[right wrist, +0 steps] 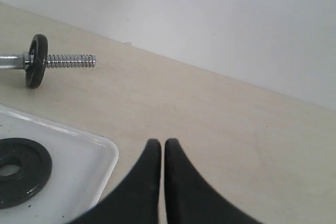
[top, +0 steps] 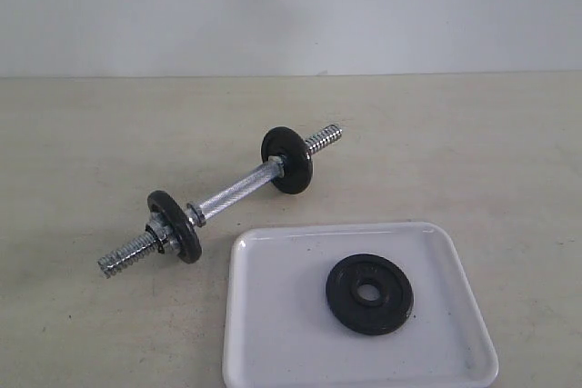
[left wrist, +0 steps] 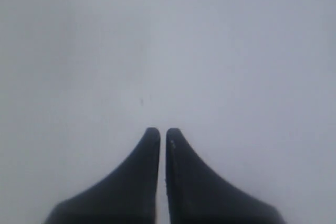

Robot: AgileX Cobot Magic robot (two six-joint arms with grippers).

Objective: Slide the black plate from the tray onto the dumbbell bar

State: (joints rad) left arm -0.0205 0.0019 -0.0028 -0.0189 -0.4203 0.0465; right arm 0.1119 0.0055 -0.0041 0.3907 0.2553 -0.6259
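Both pincers, left (left wrist: 163, 132) and right (right wrist: 162, 142), are pressed together and hold nothing. The black plate (top: 369, 293) lies flat in the tray (top: 273, 333), so a grasp may slip; threading it could roll the dumbbell bar (top: 232, 190) across the tabletop (top: 91, 152).

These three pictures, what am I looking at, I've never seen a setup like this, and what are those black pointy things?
It is a two-armed robot, filmed by three cameras at once. One camera stands apart and shows the table: a dumbbell bar with two small discs on it, and a white tray holding a loose black plate. The other two cameras ride on the wrists. The black points are the fingers of the left gripper and right gripper, both shut and holding nothing.
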